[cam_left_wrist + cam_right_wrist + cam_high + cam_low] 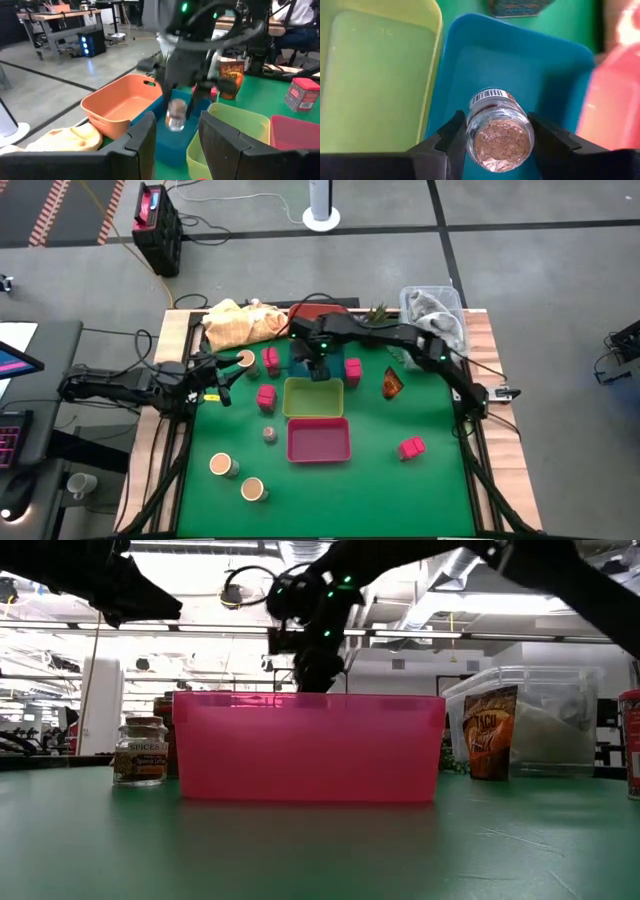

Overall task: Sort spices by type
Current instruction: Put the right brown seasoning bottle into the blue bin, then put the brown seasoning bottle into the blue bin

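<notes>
My right gripper (318, 368) hangs over the blue tray (545, 75), shut on a tiny glass shaker jar (500, 131); the left wrist view shows that jar (176, 114) below the fingers. My left gripper (175, 145) waits open near the table's left edge (222, 380). Pink-red cubes (265, 395) (352, 367) (411, 447) stand on the green mat. Tan-topped jars (222, 465) (253, 489) (245, 360) stand on it too, as does another grey shaker (270, 434). The orange-brown packet (392, 383) lies right of the trays. My right gripper pinches the shaker jar by its glass sides (472, 135), one finger (451, 137) on each side. The fingers come from above, pointing down. The jar is lifted clear above the blue tray's floor, its spice-filled end facing the wrist camera.
A yellow-green tray (313, 397) and a pink tray (318, 440) sit in a row toward the near edge, and an orange tray (125, 102) lies beyond the blue one. A yellow cloth (238, 322), a small plant (378, 311) and a clear bin (435, 310) line the far edge.
</notes>
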